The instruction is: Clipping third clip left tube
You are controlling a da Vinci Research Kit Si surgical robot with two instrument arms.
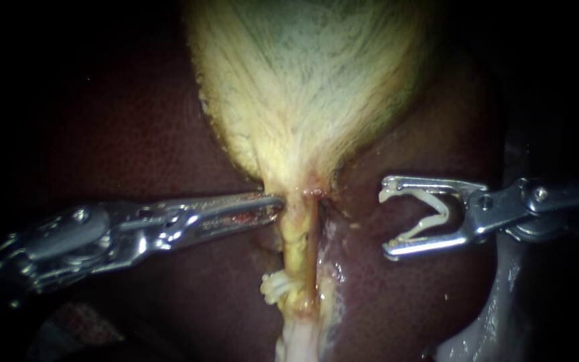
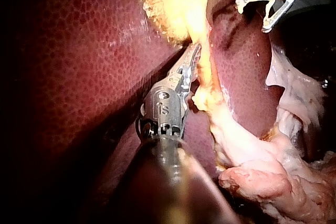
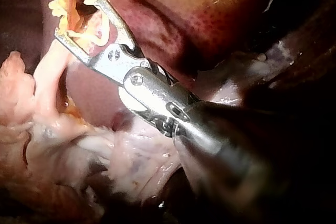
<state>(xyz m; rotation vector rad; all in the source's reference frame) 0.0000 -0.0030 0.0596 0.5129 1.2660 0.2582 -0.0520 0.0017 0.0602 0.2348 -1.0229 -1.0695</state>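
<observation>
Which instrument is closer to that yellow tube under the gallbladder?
Left: the left instrument has its tip touching the tube; the right instrument, holding a clip, stands clear beside it.

Pale yellow gallbladder (image 1: pixel 309 80), dark red liver (image 1: pixel 135 134) around it

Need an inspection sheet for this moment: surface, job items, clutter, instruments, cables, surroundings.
Surface: liver, with the gallbladder on it.
Job's things: tube runs from the gallbladder's narrow end; open clip not yet on it.
Clutter: nothing seen.
Instruments: left instrument tip against the tube; right instrument jaws hold the clip, beside the tube, apart from it.
Cables: nothing seen.
Surroundings: dark, nothing seen.
</observation>
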